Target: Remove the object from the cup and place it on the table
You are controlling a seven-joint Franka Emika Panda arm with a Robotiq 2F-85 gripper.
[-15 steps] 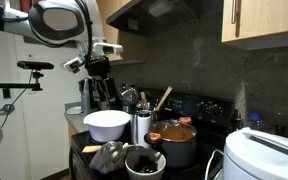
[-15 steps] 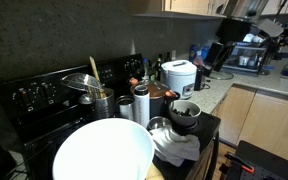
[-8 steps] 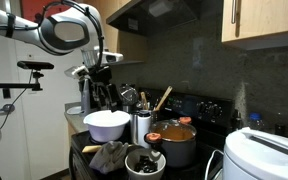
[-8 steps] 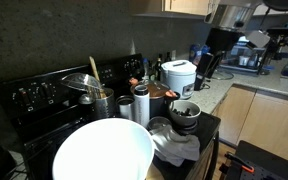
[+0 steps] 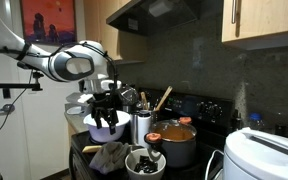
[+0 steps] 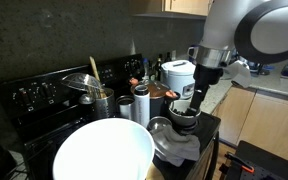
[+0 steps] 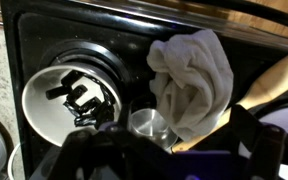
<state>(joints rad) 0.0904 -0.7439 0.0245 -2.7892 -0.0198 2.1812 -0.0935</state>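
Observation:
A white cup holds a black object and stands on the black stove top, left of centre in the wrist view. It also shows in both exterior views. My gripper is open and empty, its dark fingers spread at the bottom of the wrist view. It hangs above the stove's front, over a small metal cup and a crumpled grey cloth, to the right of the white cup. In an exterior view the gripper is just above the white cup.
A large white bowl, metal canisters, a pot with orange contents and a utensil holder crowd the stove. A rice cooker stands on the counter. A wooden handle lies beside the cloth.
The arm has swung down from high above the counter's edge to low over the stove's front, close to the white cup. The objects have not moved.

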